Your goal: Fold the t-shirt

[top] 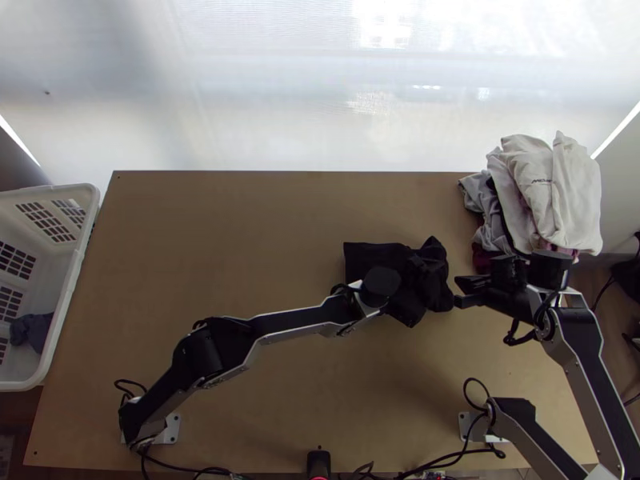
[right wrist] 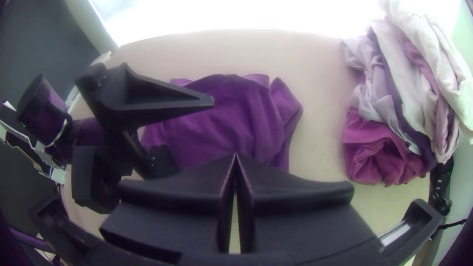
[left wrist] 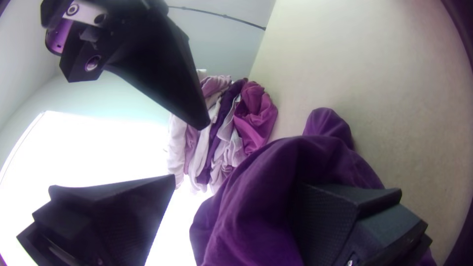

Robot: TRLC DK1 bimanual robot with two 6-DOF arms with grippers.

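A dark t-shirt point(top: 372, 256) is seen bunched on the wooden table point(top: 200, 240), right of centre in the top view's frame, with a straighter stretch of edge at its left side and a rumpled mass at its right. The left gripper point(top: 416, 272), carried on an arm based at the lower left of the frame, is positioned right at the t-shirt. In the left wrist view, its fingers point(left wrist: 340, 216) are spread wide, with one set against the cloth, partly bordered by its folds, and the other standing apart from it; the fabric is not pinched between them.

The right gripper point(top: 458, 290) is held just beside the t-shirt, off the right side of the cloth in the top view, and is pointed toward it. In the right wrist view, the tips of the right gripper point(right wrist: 235, 155) are pressed together, with nothing seen between them.

A heap of clothes point(top: 552, 192), topped with pale garments, is piled at the upper right of the top view's frame. A white basket point(top: 70, 288) is placed at the left edge, where a dark cloth point(top: 32, 330) is held inside.
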